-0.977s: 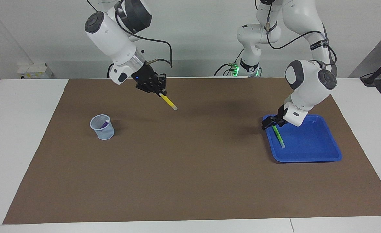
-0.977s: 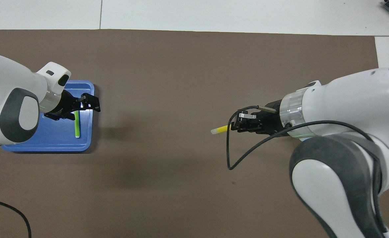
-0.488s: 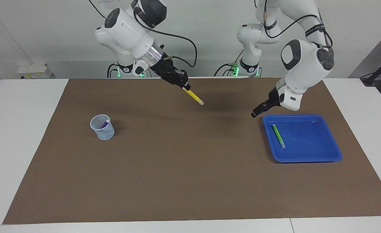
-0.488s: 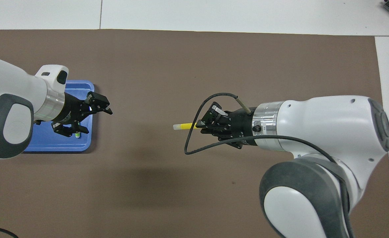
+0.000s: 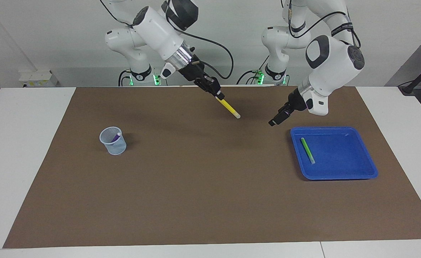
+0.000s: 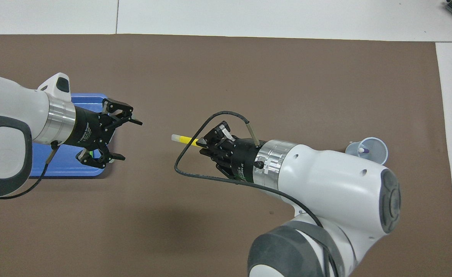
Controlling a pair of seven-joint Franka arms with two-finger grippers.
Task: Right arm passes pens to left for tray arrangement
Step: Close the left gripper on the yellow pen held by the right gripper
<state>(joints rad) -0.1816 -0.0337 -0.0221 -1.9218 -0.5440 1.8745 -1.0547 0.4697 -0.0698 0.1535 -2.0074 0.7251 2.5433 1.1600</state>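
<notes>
Right gripper (image 5: 218, 96) clamps yellow pen (image 5: 229, 108), tip aimed 9 o'clock at wide-open left gripper (image 6: 128, 139). We count green pen (image 5: 307, 150) in tray (image 5: 353, 172); purple pen (image 5: 116, 137) waits in cup (image 5: 114, 145).

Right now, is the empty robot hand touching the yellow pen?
Apart. In the facing view, bare brown mat shows between the open left gripper and the whitish tip of the yellow pen, which the right gripper holds.
</notes>
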